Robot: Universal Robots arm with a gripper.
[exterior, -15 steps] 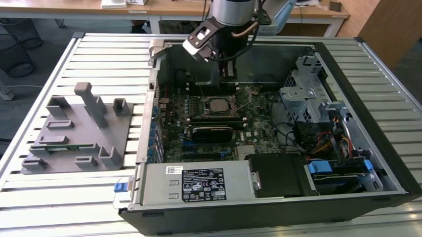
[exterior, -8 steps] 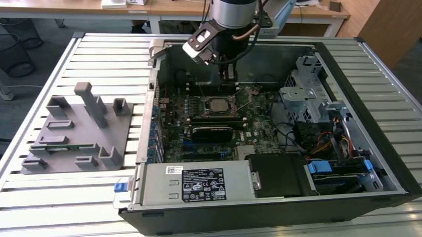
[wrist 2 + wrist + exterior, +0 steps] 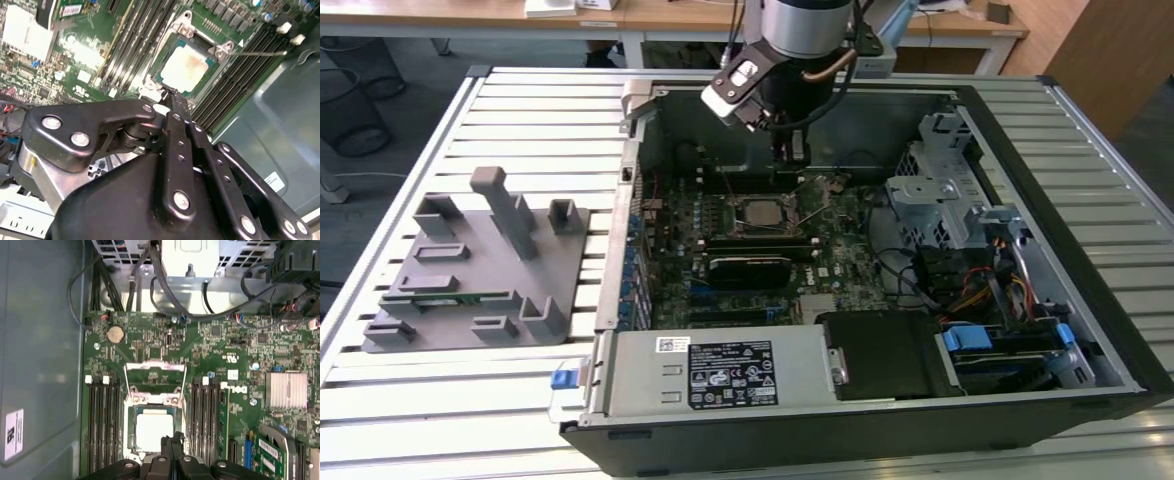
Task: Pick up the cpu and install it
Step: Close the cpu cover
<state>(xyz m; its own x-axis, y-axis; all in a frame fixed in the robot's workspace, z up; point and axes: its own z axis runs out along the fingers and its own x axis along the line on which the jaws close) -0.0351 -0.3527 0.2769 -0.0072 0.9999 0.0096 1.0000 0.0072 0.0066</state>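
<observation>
The gripper point(image 3: 790, 152) hangs inside the open case point(image 3: 894, 120). In the exterior view its tip is hard to make out against the dark interior, and the arm above it is cut off by the picture's edge. In both wrist views the two black fingers point(image 3: 167, 446) lie pressed together with no gap and nothing between them. Their bolted metal links cover much of the second wrist view. The cpu point(image 3: 152, 429) lies flat in its socket point(image 3: 131, 440) near the middle of the green board point(image 3: 150, 340), free of the gripper's grasp. It is a small square with a dull silvery top and a thin green rim. In the second wrist view the cpu point(image 3: 186, 67) shows a faint brownish stain. The fingertips stand just over one edge of it and hide a strip of that edge in the first wrist view; I cannot tell whether they touch it. The socket's metal frame point(image 3: 155, 374) is hinged open beyond the chip, and a thin wire lever point(image 3: 260, 51) stands free. Long black slots point(image 3: 102, 425) run along both sides of the socket. The case stands on a table point(image 3: 520, 100) of pale ribbed slats whose near edge is cut off. Beside the case, toward the table's edge at the exterior view's left, sits a grey moulded fixture point(image 3: 480, 260) with upright posts.
</observation>
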